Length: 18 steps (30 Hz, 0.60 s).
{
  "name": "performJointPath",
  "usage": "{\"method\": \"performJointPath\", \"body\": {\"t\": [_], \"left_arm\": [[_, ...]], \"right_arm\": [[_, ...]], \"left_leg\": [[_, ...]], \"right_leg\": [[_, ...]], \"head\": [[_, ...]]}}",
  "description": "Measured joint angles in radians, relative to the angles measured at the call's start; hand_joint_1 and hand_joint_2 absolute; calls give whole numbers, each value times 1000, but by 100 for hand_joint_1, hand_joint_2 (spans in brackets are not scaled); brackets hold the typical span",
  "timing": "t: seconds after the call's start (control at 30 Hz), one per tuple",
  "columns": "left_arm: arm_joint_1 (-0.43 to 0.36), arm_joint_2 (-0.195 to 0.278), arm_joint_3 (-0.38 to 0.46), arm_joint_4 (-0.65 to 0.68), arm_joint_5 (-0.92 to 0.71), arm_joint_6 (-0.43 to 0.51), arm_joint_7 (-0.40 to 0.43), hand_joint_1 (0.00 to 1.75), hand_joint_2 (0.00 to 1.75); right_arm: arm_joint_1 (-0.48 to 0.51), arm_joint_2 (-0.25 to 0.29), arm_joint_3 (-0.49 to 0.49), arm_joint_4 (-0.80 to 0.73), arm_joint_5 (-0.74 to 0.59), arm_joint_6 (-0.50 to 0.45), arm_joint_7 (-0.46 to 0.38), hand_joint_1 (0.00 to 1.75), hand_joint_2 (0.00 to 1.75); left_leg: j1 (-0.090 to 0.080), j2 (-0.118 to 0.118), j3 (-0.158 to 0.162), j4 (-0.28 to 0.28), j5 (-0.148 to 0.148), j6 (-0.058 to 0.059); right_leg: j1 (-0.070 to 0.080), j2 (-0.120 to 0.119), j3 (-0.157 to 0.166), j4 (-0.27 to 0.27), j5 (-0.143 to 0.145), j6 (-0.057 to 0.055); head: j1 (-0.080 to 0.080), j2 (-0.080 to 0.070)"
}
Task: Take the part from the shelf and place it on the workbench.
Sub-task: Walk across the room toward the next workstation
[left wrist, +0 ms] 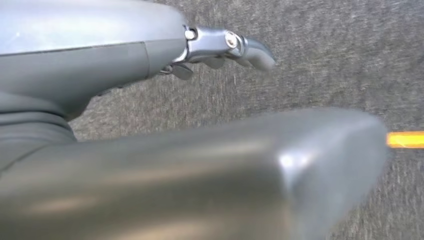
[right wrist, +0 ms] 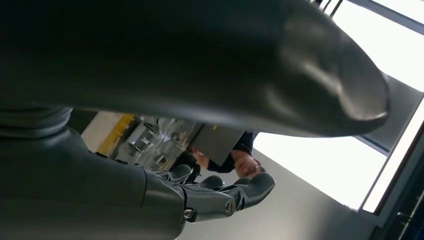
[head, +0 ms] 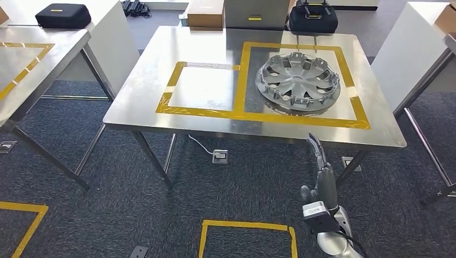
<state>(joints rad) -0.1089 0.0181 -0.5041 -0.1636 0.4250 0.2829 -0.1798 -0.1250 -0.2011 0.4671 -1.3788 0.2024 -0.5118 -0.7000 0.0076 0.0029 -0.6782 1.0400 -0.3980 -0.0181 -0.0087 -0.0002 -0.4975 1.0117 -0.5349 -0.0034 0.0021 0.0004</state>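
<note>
Your right hand [head: 318, 161] hangs below the near edge of the workbench [head: 140, 91], fingers straight and pointing up at the table lip, holding nothing; in the right wrist view its fingers [right wrist: 245, 192] are apart and bare. Your left hand [left wrist: 230, 47] hangs over grey carpet, fingers loosely extended with nothing in them. From the right hand, the part, one silver hubcap [head: 298, 81], lies at about twelve o'clock, flat on the workbench inside the larger yellow tape square [head: 301, 118], its rim close to the tape on the far, right and left sides. One smaller yellow tape square [head: 177, 75] adjoins it at nine o'clock, bare steel inside. The workbench's near edge runs just above your right fingertips; open carpet lies under and in front of it. You have one taped rectangle on the floor [head: 244, 226] at seven o'clock. Two black cases: one [head: 63, 15] at ten o'clock on a side table, one [head: 313, 17] behind the workbench at twelve. No writing is legible.
</note>
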Motion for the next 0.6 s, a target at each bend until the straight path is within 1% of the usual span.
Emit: {"method": "performJointPath", "body": {"t": [0.03, 0.07, 0.1, 0.13, 0.17, 0.2, 0.23, 0.27, 0.3, 0.33, 0.37, 0.4, 0.43, 0.47, 0.5, 0.53, 0.57, 0.6], "left_arm": [[0, 0, 0, 0, 0, -1, 1, 0, 0], [0, 0, 0, 0, -1, -1, 2, 0, 0], [0, -1, -1, 0, -1, -2, 2, 0, 0], [-1, 0, -1, 0, -1, -2, 2, 0, 0], [-1, 0, -1, 0, -1, -2, 3, 0, 0], [-2, 0, -1, 0, -2, -2, 4, 0, 0], [-2, 0, -1, 0, -2, -2, 6, 0, 0], [-3, 0, -1, 0, -2, -2, 7, 0, 0], [-5, 1, -1, -1, -2, -2, 8, 0, 0], [-7, 1, -1, -1, -3, -2, 8, 0, 0], [-9, 1, -1, -1, -4, -2, 8, 0, 0], [-10, 2, -1, -1, -6, -2, 8, 0, 0], [-10, 2, -1, -1, -7, -2, 8, 0, 0], [-10, 2, -2, -1, -9, -2, 9, 0, 0], [-10, 2, -2, -1, -10, -2, 10, 0, 0], [-10, 2, -2, -1, -10, -2, 10, 0, 0], [-11, 2, -2, -1, -10, -2, 11, 0, 0], [-11, 3, -2, -1, -11, -3, 11, 0, 0]], "right_arm": [[3, 0, -2, 0, -3, 8, 0, 0, 0], [5, 0, -4, -1, -6, 17, 0, 0, 0], [8, 0, -8, -1, -10, 25, 0, 0, 0], [12, 1, -12, -1, -12, 31, 0, 0, 0], [16, 1, -15, -1, -13, 37, 0, 0, 0], [20, 1, -18, -1, -14, 42, 0, 0, 0], [22, 1, -20, -1, -14, 46, 0, 0, 0], [23, 2, -23, -2, -14, 51, 0, 0, 0], [24, 3, -25, -4, -14, 54, 0, 0, 0], [25, 4, -28, -6, -13, 56, 0, 0, 0], [25, 5, -31, -8, -12, 59, 0, 0, 0], [26, 7, -34, -9, -10, 64, 0, 0, 0], [28, 8, -38, -9, -8, 70, 0, 0, 0], [30, 11, -44, -5, -5, 80, 2, 0, 0], [32, 14, -52, 4, -3, 93, 5, 0, 0], [33, 17, -61, 21, -1, 108, 10, 0, 0], [32, 22, -72, 46, -3, 131, 19, 0, 0], [30, 27, -83, 79, -14, 168, 32, 0, 0]], "left_leg": [[2, -1, -16, 34, -40, -5], [3, -1, -35, 89, -93, -9], [3, -1, -54, 158, -141, -12], [3, -1, -66, 222, -169, -15], [3, -1, -65, 265, -172, -15], [3, -1, -49, 276, -155, -14], [3, -1, -13, 250, -128, -12], [3, -1, 41, 191, -109, -8], [1, -1, 103, 110, -110, -3], [-1, -2, 153, 41, -119, 3], [-4, -3, 186, -10, -132, 9], [-8, -4, 197, -34, -141, 16], [-9, -4, 192, -36, -134, 23], [-9, -2, 184, -39, -125, 31], [-9, 0, 174, -41, -113, 41], [-7, 1, 162, -43, -100, 49], [-7, 3, 146, -43, -86, 54], [-7, 3, 129, -42, -73, 58]], "right_leg": [[-1, -1, -13, -1, 13, -7], [-2, -2, -28, -1, 26, -11], [-1, -2, -44, -1, 38, -12], [-1, -2, -60, 0, 51, -12], [0, -2, -75, 1, 63, -10], [0, -2, -91, 1, 74, -9], [0, -2, -106, 2, 86, -6], [0, -2, -118, 2, 97, -3], [1, -2, -127, 3, 107, 2], [1, -2, -133, 3, 116, 7], [1, -3, -134, 2, 125, 13], [1, -4, -135, 0, 134, 20], [-1, -4, -135, -3, 143, 28], [-3, -4, -139, -1, 141, 34], [-4, -3, -146, 11, 122, 41], [-5, -2, -158, 42, 84, 46], [-6, -1, -173, 92, 31, 50], [-6, -1, -189, 154, -21, 54]], "head": [[-2, 0], [-4, 0], [-6, 0], [-7, 0], [-9, 0], [-9, 0], [-10, 0], [-11, 0], [-13, 0], [-13, 0], [-12, 0], [-12, 0], [-11, 0], [-11, 0], [-10, 0], [-8, 0], [-5, 0], [-1, 0]]}}
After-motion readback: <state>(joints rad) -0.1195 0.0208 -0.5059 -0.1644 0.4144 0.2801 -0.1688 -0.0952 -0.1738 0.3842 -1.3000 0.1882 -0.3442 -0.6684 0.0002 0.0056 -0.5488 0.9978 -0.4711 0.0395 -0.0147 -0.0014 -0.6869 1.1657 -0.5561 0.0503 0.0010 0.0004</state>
